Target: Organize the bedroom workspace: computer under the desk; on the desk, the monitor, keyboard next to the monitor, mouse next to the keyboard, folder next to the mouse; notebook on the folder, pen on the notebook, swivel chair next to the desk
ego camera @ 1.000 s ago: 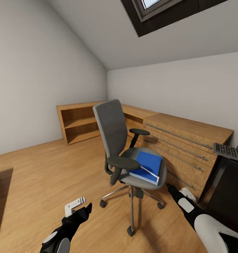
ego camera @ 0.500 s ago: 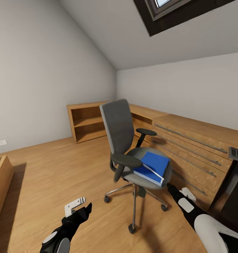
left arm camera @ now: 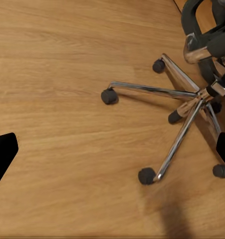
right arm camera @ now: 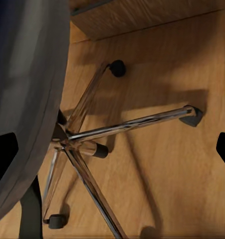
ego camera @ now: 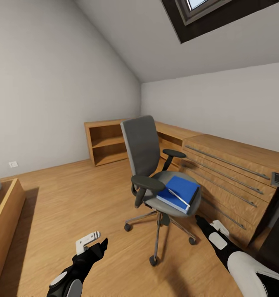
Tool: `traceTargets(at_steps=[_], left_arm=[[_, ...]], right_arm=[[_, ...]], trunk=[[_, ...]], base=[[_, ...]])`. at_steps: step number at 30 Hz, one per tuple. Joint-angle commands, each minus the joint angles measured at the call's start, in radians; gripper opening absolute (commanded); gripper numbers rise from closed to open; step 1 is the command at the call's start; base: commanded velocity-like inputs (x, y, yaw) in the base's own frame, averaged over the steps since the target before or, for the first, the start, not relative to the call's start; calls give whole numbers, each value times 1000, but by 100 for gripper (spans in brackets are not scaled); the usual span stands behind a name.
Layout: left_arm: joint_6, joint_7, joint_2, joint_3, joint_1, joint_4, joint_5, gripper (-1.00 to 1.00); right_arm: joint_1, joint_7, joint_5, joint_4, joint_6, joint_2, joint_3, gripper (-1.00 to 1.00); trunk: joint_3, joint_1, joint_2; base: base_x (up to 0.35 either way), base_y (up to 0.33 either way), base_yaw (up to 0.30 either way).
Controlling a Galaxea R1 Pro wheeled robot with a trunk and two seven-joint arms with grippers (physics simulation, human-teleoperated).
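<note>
Folder (ego camera: 177, 192) on swivel chair (ego camera: 150, 165), beside chest (ego camera: 234, 169)

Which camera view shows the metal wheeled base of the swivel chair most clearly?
The left wrist view: the base lies open there, its chrome legs and castors unobstructed. The right wrist view shows it partly behind the grey seat. The head view shows it small, under the seat.

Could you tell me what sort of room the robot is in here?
Probably an attic bedroom used as a study: a sloped ceiling with a skylight, a grey swivel chair holding a blue folder, and low wooden shelving on a wood floor.
</note>
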Motion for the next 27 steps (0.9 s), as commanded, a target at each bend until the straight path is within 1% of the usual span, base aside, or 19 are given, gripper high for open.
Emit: traceTargets(at_steps=[1,5,12,20,27], left_arm=[[2,9,0,-1,0,-2,11,100],[2,9,0,-1,0,-2,11,100],[3,9,0,-1,0,-2,11,100],[4,9,0,-2,0,-2,11,100],[4,9,0,-1,0,-2,9,100]], right_arm=[[-1,4,-11,2,-4,0,1,100],[-1,4,-7,2,-7,11,1,100],[-1,4,-5,2,-9,17,1,100],[-1,6,-3,2,-10,27,2,100],[-1,6,-3,2,-10,29,3,100]], trunk=[[-1,0,0],[-1,0,0],[-1,0,0],[-1,0,0],[-1,0,0]], base=[[-43,0,2],[-20,0,1],[-3,0,59],[0,0,194],[0,0,237]])
